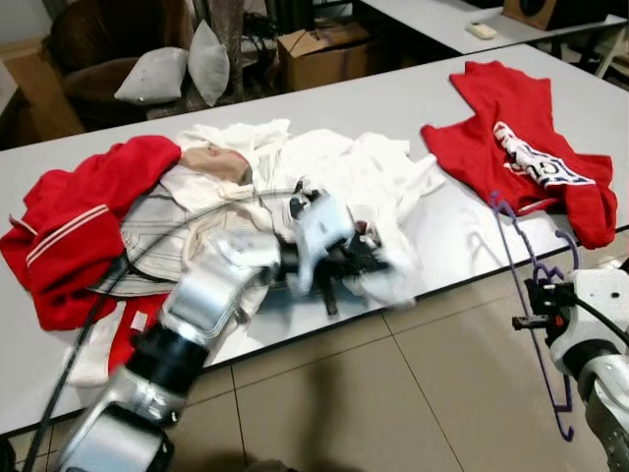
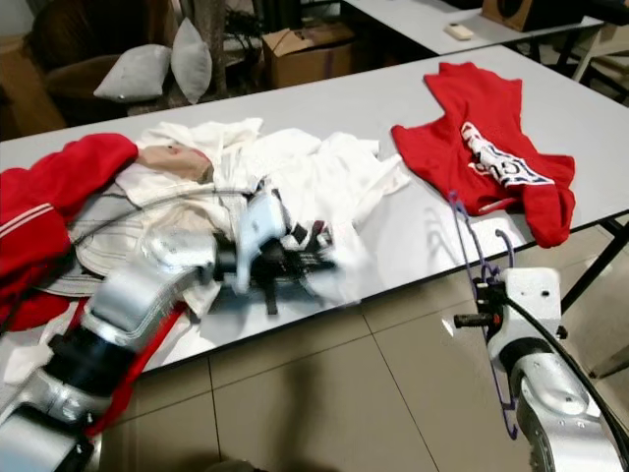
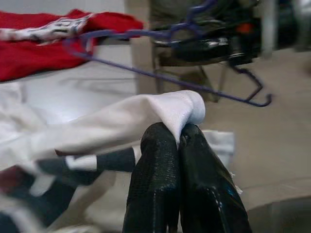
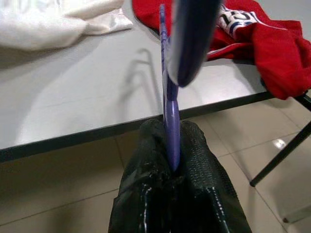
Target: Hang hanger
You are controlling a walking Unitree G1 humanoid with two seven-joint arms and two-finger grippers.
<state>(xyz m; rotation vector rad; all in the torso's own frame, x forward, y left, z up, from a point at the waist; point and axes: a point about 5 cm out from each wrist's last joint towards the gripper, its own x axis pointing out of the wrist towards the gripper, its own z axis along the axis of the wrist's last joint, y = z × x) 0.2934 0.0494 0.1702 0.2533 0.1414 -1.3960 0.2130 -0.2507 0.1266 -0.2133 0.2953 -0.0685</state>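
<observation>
A purple hanger [image 1: 536, 295] stands upright off the table's front right edge, pinched between the fingers of my right gripper [image 4: 172, 145], which is shut on it. My left gripper [image 3: 179, 138] is shut on a fold of a white garment [image 1: 378, 197] at the table's front edge, in the middle of a pile of white clothes. The white cloth [image 3: 146, 114] is pinched between both black fingertips. In the left wrist view the purple hanger [image 3: 165, 77] hangs beyond the cloth.
A red jersey [image 1: 521, 147] lies on the grey table [image 1: 393, 98] at the right. A red garment [image 1: 84, 221] lies at the left of the pile. Behind the table are a cardboard box [image 1: 324, 49], pillows [image 1: 182, 69] and another table. Tiled floor [image 1: 373, 393] lies in front.
</observation>
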